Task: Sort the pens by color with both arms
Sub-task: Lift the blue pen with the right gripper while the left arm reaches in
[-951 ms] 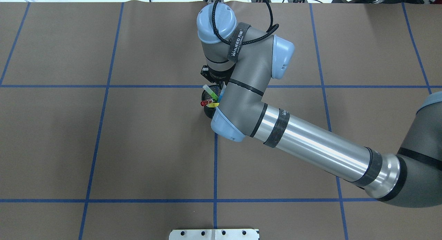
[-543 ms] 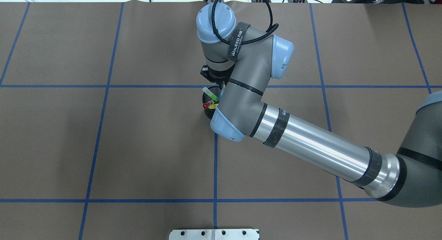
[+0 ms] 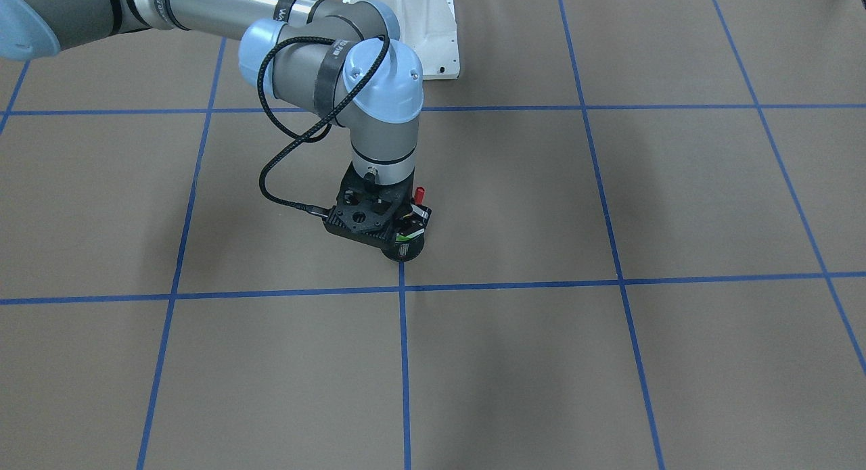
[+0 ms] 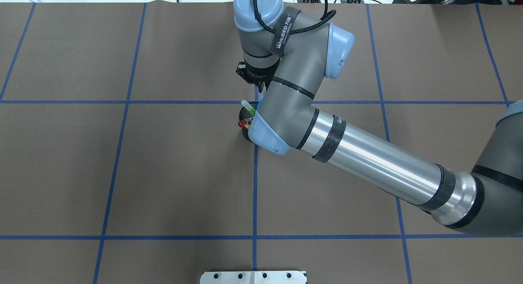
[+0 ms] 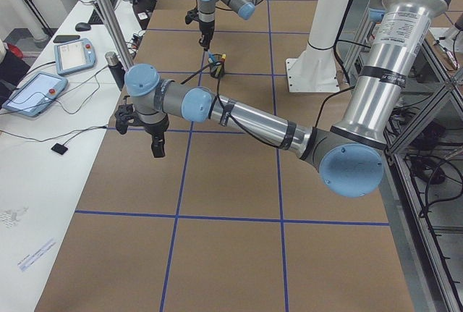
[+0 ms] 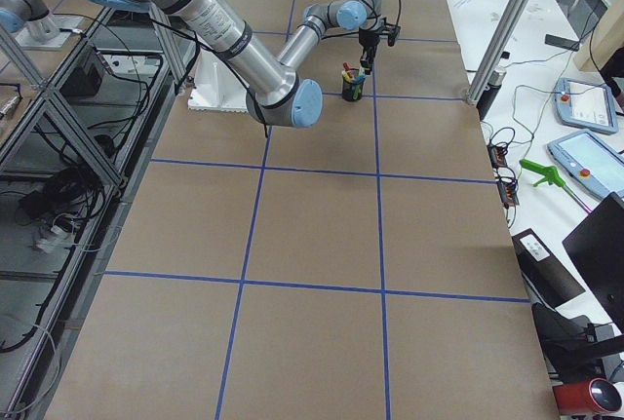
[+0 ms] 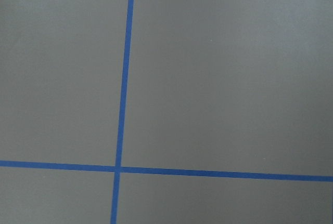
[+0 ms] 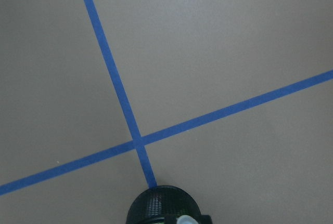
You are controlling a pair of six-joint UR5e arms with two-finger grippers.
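Observation:
A black mesh cup [image 4: 244, 131] stands at the table's middle crossing of blue tape lines. It holds the lime green pen [image 4: 248, 107], the red-capped pen [image 4: 242, 123], a sliver of the yellow pen [image 4: 248, 127] and the blue pen [image 4: 260, 98]. My right gripper [image 4: 258, 88] hangs just beyond and above the cup. The blue pen runs up toward it, and it is gripped. The cup's rim shows at the bottom of the right wrist view [image 8: 156, 206]. My left gripper [image 5: 158, 145] hovers over bare table far from the cup; I cannot tell its state.
The brown table cover carries a grid of blue tape lines [image 4: 254, 194]. The white base pedestal [image 3: 413, 24] stands behind the cup. Poles, tablets and cables line the table's far edge [image 5: 72, 58]. The left wrist view shows only a tape crossing [image 7: 117, 168].
My right arm's wrist has moved away from the robot and risen in the overhead view. More of the blue pen now shows beneath it. The cup and other pens have stayed put.

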